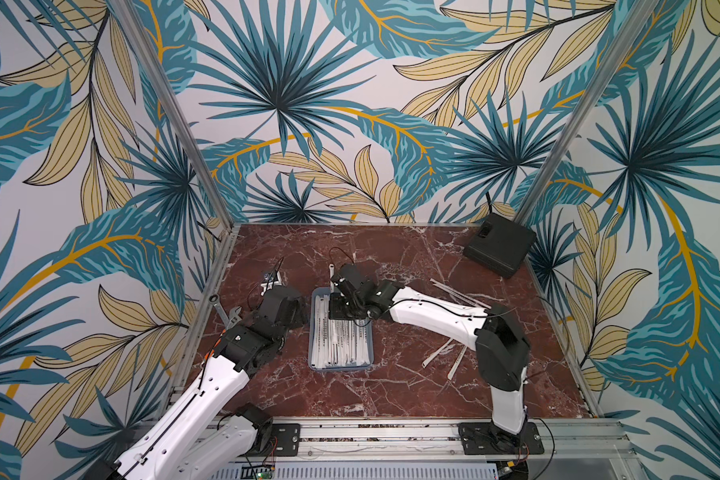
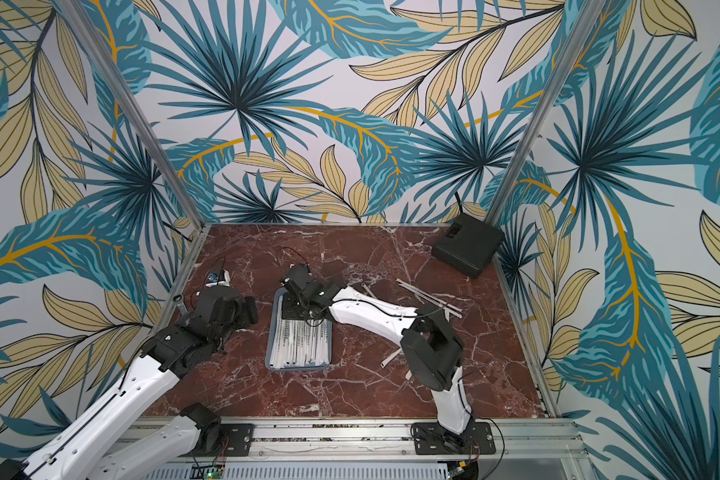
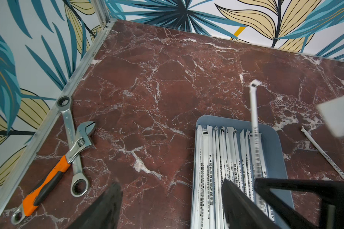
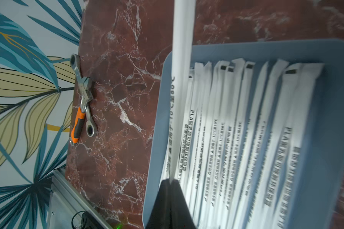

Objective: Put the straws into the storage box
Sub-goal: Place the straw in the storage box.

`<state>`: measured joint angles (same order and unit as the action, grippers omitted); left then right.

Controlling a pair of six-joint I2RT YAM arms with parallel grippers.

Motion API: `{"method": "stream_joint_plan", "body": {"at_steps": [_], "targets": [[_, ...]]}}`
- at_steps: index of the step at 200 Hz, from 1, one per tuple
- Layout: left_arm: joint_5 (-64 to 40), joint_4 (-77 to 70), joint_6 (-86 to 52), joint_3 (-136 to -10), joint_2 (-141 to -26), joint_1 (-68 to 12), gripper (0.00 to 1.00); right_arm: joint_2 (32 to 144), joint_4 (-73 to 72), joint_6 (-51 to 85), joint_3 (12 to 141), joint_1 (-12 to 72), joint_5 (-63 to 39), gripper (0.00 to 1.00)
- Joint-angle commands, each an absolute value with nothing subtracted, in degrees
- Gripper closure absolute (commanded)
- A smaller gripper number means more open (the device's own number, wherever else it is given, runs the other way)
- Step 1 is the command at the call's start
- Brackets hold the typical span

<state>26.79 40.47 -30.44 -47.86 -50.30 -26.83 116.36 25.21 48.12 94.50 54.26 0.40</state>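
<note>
Progress looks well past halfway: most of the straws (image 4: pixel 236 138) already lie side by side in the storage box (image 4: pixel 266 49), filling it nearly wall to wall. The right gripper (image 4: pixel 170 184) is pinched tight on a single straw (image 4: pixel 182 59), which slants above the filled row just ahead of the gripper, its far end poking past the rim. The left gripper (image 3: pixel 170 182) hangs beside the box, jaws apart and empty. Left to do, by the look of it: lay this one down, then fetch a few loose straws (image 1: pixel 458 293) lying on the surface (image 1: pixel 391 395) well behind the right gripper, along its arm. Wrappers read "PLA", followed by Chinese characters too small to make out.
</note>
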Motion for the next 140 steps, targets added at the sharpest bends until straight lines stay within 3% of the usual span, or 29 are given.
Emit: {"method": "stream_joint_plan", "body": {"at_steps": [1, 118, 140], "targets": [[28.1, 42.7, -30.7, -48.1, -49.2, -26.3, 0.17, 121.2, 29.6, 51.5, 96.9, 55.4, 3.8, 0.94], [24.2, 40.1, -30.7, -46.7, -50.6, -26.1, 0.17, 128.6, 33.0, 52.0, 101.6, 56.9, 1.3, 0.90], [23.7, 39.6, -30.7, -46.7, -51.0, -26.1, 0.17, 128.4, 33.3, 51.8, 101.6, 56.8, 0.7, 0.84]]}}
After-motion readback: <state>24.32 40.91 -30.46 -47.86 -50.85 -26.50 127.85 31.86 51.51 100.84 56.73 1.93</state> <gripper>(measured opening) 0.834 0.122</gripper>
